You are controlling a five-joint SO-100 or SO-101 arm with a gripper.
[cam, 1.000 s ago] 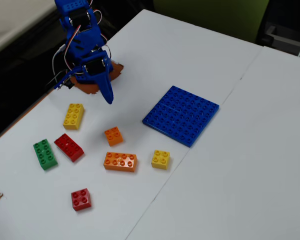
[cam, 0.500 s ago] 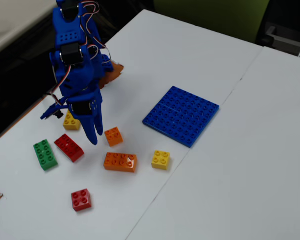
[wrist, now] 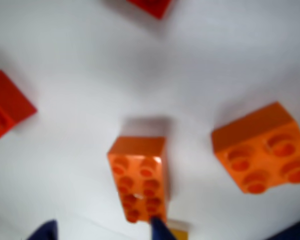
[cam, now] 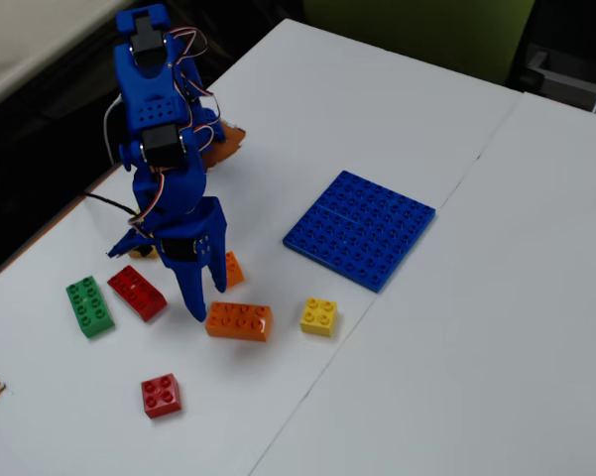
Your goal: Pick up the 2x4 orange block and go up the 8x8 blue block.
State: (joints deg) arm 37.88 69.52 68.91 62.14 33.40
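Observation:
The 2x4 orange block [wrist: 139,175] lies flat on the white table, studs up. In the fixed view it [cam: 238,320] sits just right of my gripper [cam: 206,300], which points down at the table. In the wrist view my gripper [wrist: 102,232] is open and empty. Its two dark blue fingertips [wrist: 159,229] show at the bottom edge, and the right one overlaps the block's near end. The 8x8 blue block [cam: 360,228] lies flat to the right of the arm in the fixed view. Its edge shows at the bottom right corner of the wrist view.
A 2x2 orange brick [wrist: 262,150] [cam: 232,268] sits close beside the gripper. A yellow 2x2 brick [cam: 319,316], a red 2x4 brick [cam: 137,293], a green brick [cam: 90,305] and a red 2x2 brick [cam: 162,395] lie around it. The table edge runs along the left.

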